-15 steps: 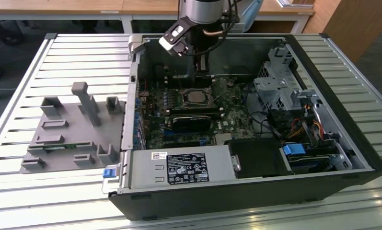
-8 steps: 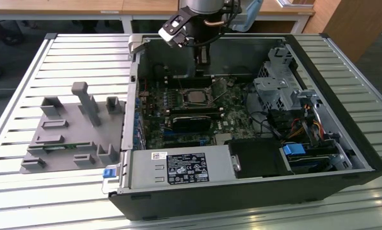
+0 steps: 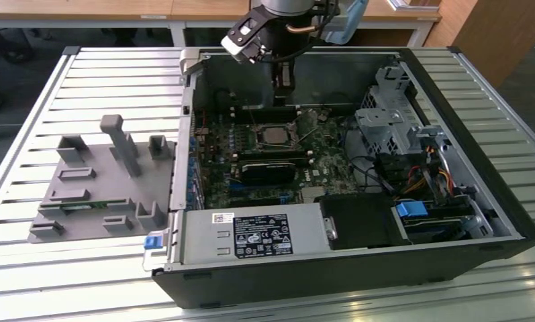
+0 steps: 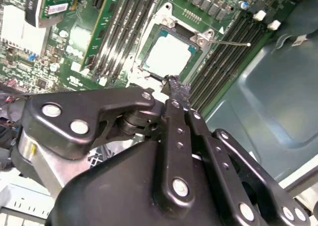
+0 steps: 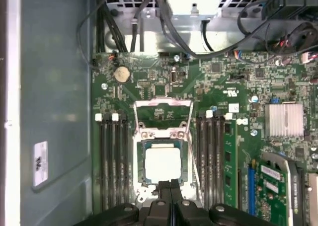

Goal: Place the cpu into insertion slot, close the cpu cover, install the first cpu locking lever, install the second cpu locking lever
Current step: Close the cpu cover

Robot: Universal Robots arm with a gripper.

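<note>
Cpu point(image 5: 162, 165) lies flat in the insertion slot point(image 5: 140, 159), just above centre in the exterior view, metal top upward, apparently seated. Being square, it has no long axis; its edges run parallel to the memory slots point(image 5: 112, 161). The cpu cover point(image 5: 163, 112) stands swung open, leaving the socket clear. The gripper point(image 5: 170, 184) hangs by the slot's edge, its fingers pressed together and holding nothing.
</note>
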